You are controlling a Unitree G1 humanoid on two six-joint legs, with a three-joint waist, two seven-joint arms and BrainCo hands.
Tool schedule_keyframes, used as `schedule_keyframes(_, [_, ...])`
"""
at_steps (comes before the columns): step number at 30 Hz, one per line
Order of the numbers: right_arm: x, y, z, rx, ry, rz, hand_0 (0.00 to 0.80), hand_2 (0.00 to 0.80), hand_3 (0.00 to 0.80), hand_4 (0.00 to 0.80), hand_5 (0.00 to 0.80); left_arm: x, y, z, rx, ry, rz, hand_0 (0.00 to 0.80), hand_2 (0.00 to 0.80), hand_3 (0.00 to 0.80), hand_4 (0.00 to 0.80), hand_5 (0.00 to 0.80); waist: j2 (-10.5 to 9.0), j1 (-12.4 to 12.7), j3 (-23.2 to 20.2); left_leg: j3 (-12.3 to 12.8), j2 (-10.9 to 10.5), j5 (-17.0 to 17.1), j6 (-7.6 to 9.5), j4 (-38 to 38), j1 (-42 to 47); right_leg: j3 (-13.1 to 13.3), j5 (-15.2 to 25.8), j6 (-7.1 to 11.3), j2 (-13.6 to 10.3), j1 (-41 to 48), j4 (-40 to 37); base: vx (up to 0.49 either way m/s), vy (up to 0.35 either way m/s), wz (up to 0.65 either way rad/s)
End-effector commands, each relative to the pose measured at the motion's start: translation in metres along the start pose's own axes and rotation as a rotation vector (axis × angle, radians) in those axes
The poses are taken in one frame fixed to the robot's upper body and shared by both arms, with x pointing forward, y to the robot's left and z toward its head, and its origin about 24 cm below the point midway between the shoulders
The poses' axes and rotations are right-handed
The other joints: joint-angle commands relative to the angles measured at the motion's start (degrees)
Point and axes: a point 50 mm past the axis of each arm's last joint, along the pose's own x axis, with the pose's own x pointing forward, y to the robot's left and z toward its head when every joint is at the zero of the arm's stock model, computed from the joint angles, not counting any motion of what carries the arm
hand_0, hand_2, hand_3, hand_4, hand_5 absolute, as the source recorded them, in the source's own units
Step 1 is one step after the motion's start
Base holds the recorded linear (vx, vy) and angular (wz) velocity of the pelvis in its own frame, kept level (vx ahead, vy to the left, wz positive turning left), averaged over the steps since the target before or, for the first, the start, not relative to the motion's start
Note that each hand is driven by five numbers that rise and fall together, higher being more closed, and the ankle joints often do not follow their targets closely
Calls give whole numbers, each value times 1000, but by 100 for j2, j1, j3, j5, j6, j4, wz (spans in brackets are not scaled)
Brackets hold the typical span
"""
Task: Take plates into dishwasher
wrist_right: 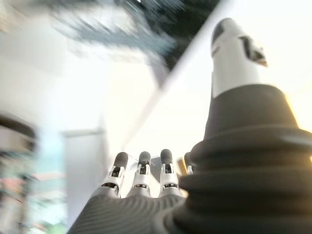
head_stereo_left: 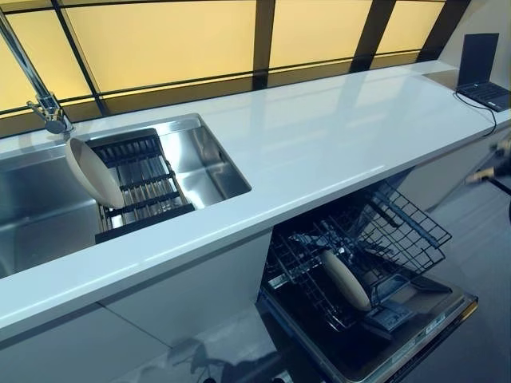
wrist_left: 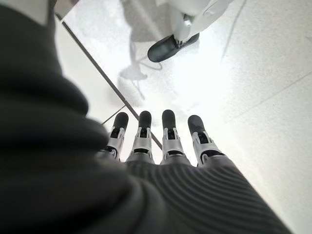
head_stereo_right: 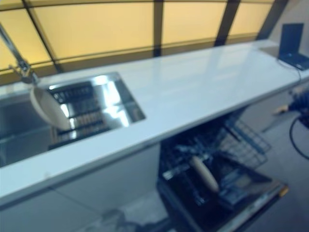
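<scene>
We see a long white worktop (head_stereo_left: 335, 136) with a shiny metal sink (head_stereo_left: 200, 163) set into it. In the sink sits a dark rack (head_stereo_left: 140, 187), and one cream plate (head_stereo_left: 93, 172) stands tilted on its edge at the rack's left end. A tap (head_stereo_left: 36, 88) rises behind the sink.

Below the worktop the dishwasher (head_stereo_left: 375, 351) is open, with its door folded down. Its wire basket (head_stereo_left: 399, 231) is pulled out over the door. A second cream plate (head_stereo_left: 346, 280) stands on its edge in the near part of that basket.

At the far right end of the worktop we see a dark laptop (head_stereo_left: 481, 68), with its lid up.

Our hands hardly show in the head views: a dark part of the right one is at the far right edge. In the left wrist view our left hand (wrist_left: 165, 146) hangs over the pale floor (wrist_left: 253, 73), with its fingers (wrist_left: 169, 129) straight and side by side, holding nothing. In the right wrist view our right hand (wrist_right: 146, 183) also has straight fingers and a thumb (wrist_right: 236, 53) that sticks up apart from them, and it holds nothing
</scene>
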Motion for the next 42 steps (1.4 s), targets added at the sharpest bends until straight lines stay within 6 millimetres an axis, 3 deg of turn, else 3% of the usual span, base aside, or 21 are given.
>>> schedule_keyframes(1, [-11, -25, 47, -90, -221, -143, 0, 0, 0, 0, 0, 0, 9, 1, 46, 15, 21, 0, 0, 0, 0, 0, -258, 354, -387, -62, -189, -493, 10, -9, 68, -215, -472, 117, 220, 124, 13, 35, 80, 14])
schedule_keyframes(4, [-20, -26, 87, -200, -405, -251, 0, 0, 0, 0, 0, 0, 3, 0, 89, 8, 7, 0, 0, 0, 0, 0, -269, 432, -448, -149, -218, -493, 18, -9, 41, -251, -488, 125, 204, 125, 13, 42, 67, 21])
schedule_keyframes(10, [-49, -15, 144, -430, -685, -401, 0, 0, 0, 0, 0, 1, -8, 0, 155, 9, -35, 0, 0, 0, 0, 0, -293, 538, -501, -296, -264, -467, 41, -9, -63, -323, -483, 162, 179, 78, 13, 58, 60, 26])
schedule_keyframes(16, [-72, -5, 175, -603, -853, -533, 0, 0, 0, 0, 0, 1, -11, 4, 148, 0, -48, 0, 0, 0, 0, 0, -294, 630, -355, -487, -320, -415, 55, -9, -244, -404, -464, 181, 163, -18, 13, 25, 63, 19])
schedule_keyframes(26, [-89, 9, 195, -791, -956, -648, 0, 0, 0, 0, 0, 1, -8, 18, 146, -44, -50, 0, 0, 0, 0, 0, -387, 797, -10, -813, -371, -317, 90, -9, -542, -575, -434, 146, 140, -214, 13, 24, 55, 21])
schedule_keyframes(37, [-101, -9, 212, -832, -932, -853, 0, 0, 0, 0, 0, -1, -2, 33, 103, -144, -40, 0, 0, 0, 0, 0, -395, 916, 438, -1087, -470, -193, 145, -9, -924, -633, -321, 147, 101, -594, 31, 5, 42, 22])
schedule_keyframes(42, [-103, -5, 218, -841, -959, -857, 0, 0, 0, 0, 0, -1, -4, 39, 80, -158, -45, 0, 0, 0, 0, 0, -374, 956, 487, -1159, -504, -259, 206, -9, -891, -676, -320, 179, 9, -650, 81, 6, 99, 22])
